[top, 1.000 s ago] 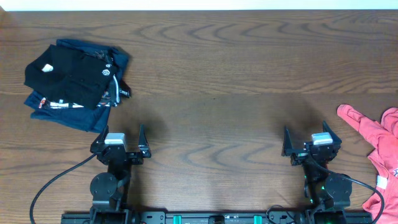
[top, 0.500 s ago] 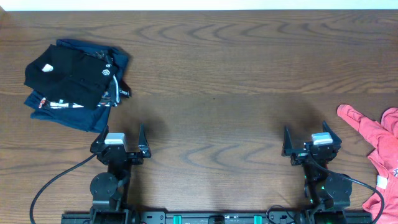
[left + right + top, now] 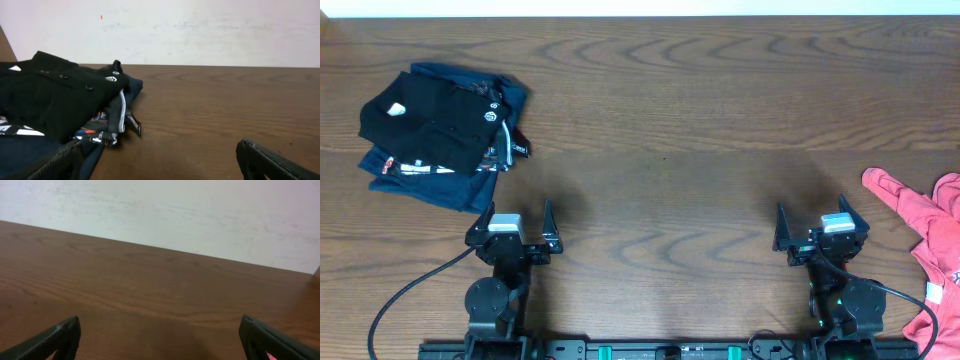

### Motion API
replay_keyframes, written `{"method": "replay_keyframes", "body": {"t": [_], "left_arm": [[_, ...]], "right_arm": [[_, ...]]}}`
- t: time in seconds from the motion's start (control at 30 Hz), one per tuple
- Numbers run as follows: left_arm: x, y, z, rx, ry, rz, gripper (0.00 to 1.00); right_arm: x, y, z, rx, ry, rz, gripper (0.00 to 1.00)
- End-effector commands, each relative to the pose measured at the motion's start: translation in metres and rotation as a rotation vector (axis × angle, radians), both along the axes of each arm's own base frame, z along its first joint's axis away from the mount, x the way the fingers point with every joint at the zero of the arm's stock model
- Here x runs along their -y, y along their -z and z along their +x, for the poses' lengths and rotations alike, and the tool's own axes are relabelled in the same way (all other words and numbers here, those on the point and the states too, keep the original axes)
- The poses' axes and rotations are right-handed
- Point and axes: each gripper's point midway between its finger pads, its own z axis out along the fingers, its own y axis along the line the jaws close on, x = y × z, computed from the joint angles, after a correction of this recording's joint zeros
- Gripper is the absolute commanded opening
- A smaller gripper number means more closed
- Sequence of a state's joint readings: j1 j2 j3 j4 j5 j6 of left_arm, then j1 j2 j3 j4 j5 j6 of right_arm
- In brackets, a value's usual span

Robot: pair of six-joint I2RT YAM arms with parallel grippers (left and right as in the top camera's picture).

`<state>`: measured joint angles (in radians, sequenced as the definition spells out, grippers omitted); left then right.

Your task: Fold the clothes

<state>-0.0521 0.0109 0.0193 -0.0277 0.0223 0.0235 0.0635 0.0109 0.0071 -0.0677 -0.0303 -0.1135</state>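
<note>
While both arms' fingers [image 3: 548,218] gape, the T-shirt [image 3: 938,238] lies crumpled.

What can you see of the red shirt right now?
The red shirt lies crumpled and unfolded on the table on the robot's right, partly cut off by the edge of the overhead view. It looks like soft coral-red cotton. A sleeve-like flap points up and left toward the table's middle, and a small white patch, perhaps a label, shows lower down. Nothing holds it: the right tool sits open just to its left, apart from the cloth.
</note>
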Motion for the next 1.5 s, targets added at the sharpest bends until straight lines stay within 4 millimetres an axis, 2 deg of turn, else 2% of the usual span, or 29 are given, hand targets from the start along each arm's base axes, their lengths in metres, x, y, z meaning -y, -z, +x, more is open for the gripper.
{"method": "replay_keyframes", "body": {"t": [0.0,0.4,0.77,0.9,1.03,1.27,1.47], "left_arm": [[-0.004,0.018,-0.001,-0.057,-0.019,0.011,0.98],[-0.004,0.018,-0.001,-0.057,-0.019,0.011,0.98],[-0.004,0.017,-0.001,-0.055,-0.020,0.001,0.98],[-0.001,0.008,-0.002,-0.040,-0.021,-0.152,0.98],[0.012,-0.005,-0.003,-0.025,0.053,-0.182,0.98],[0.015,-0.013,-0.010,-0.140,0.061,-0.182,0.98],[0.015,-0.025,-0.012,-0.353,0.040,-0.179,0.98]], "right_arm": [[-0.003,0.001,-0.001,-0.001,-0.016,-0.006,0.99],[-0.004,-0.001,0.000,0.007,-0.016,-0.005,0.99],[-0.003,0.000,-0.001,-0.006,-0.010,0.070,0.99],[-0.002,-0.011,-0.002,0.006,-0.002,0.076,0.99],[0.006,-0.020,-0.004,-0.003,0.044,0.072,0.99],[0.009,-0.025,-0.003,-0.174,0.077,0.117,0.99],[0.008,-0.023,0.015,-0.429,0.099,0.101,0.99]]}}
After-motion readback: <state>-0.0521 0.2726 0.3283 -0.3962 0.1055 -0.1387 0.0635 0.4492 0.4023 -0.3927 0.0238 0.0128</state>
